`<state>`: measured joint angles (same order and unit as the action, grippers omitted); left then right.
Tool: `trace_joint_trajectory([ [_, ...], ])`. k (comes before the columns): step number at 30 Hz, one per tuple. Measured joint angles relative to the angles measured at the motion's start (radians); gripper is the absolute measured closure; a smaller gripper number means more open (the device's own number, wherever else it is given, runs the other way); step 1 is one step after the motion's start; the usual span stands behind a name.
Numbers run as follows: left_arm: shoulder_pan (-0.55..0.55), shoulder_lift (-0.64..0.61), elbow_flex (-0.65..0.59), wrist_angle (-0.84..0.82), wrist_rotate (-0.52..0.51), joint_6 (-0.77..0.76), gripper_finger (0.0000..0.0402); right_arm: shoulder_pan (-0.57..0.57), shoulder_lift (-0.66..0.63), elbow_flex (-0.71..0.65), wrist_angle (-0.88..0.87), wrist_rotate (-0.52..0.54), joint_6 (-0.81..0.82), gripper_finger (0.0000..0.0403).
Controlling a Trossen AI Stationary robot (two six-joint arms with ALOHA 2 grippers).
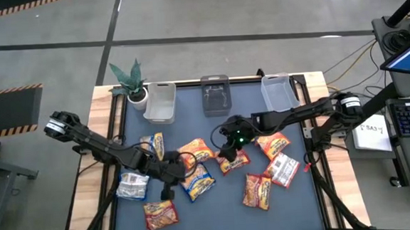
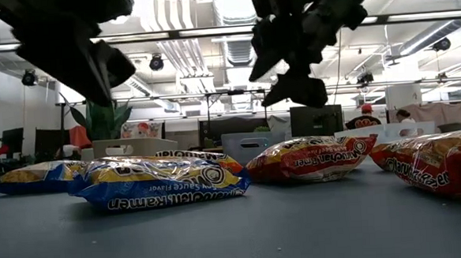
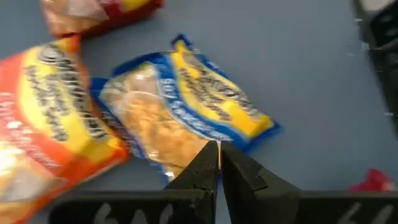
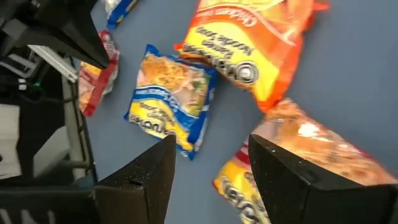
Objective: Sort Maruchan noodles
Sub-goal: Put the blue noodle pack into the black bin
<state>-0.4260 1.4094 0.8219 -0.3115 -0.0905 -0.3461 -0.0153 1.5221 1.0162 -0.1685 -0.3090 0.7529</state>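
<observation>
Several Maruchan packets lie flat on the blue mat. My left gripper [image 1: 173, 175] [image 3: 217, 152] is shut and hovers over the edge of a blue-yellow packet [image 3: 186, 106] [image 1: 197, 183], beside an orange-yellow one [image 3: 50, 118]. My right gripper [image 1: 229, 153] [image 4: 211, 165] is open above a red packet [image 1: 233, 163] [image 4: 298, 155], touching nothing. In the low view both grippers, left [image 2: 102, 84] and right [image 2: 287, 79], hang clear above the packets. An orange packet [image 1: 196, 151] [image 4: 261, 43] lies between the arms.
Along the far edge stand a clear bin [image 1: 160, 102], a dark bin [image 1: 216, 94] and another clear bin [image 1: 276, 90], with a potted plant [image 1: 131, 80] at the far left corner. More packets: silvery [image 1: 283, 169] [image 1: 132, 185], red [image 1: 161, 214] [image 1: 256, 190], blue-yellow [image 1: 155, 144].
</observation>
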Motion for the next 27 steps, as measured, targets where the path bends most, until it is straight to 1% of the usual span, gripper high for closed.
trace_joint_trajectory([
  [3, -0.028, 0.002, -0.01, 0.057, -0.002, -0.008, 0.0401, 0.02, 0.036, 0.037, 0.002, -0.006, 0.006, 0.0195],
  [7, -0.059, 0.029, -0.063, 0.203, -0.013, -0.007, 0.0401, 0.055, 0.087, 0.108, -0.005, -0.007, -0.001, 0.0172],
  [13, -0.084, 0.114, -0.099, 0.256, -0.023, -0.067, 0.0401, 0.094, 0.171, 0.209, -0.063, -0.008, -0.012, 0.0145],
  [20, -0.09, 0.206, -0.104, 0.329, -0.023, -0.082, 0.0402, 0.115, 0.235, 0.223, -0.067, -0.008, 0.035, 0.011],
  [27, -0.091, 0.222, -0.121, 0.387, -0.032, -0.065, 0.0402, 0.133, 0.297, 0.223, -0.025, -0.002, 0.055, 0.0081],
])
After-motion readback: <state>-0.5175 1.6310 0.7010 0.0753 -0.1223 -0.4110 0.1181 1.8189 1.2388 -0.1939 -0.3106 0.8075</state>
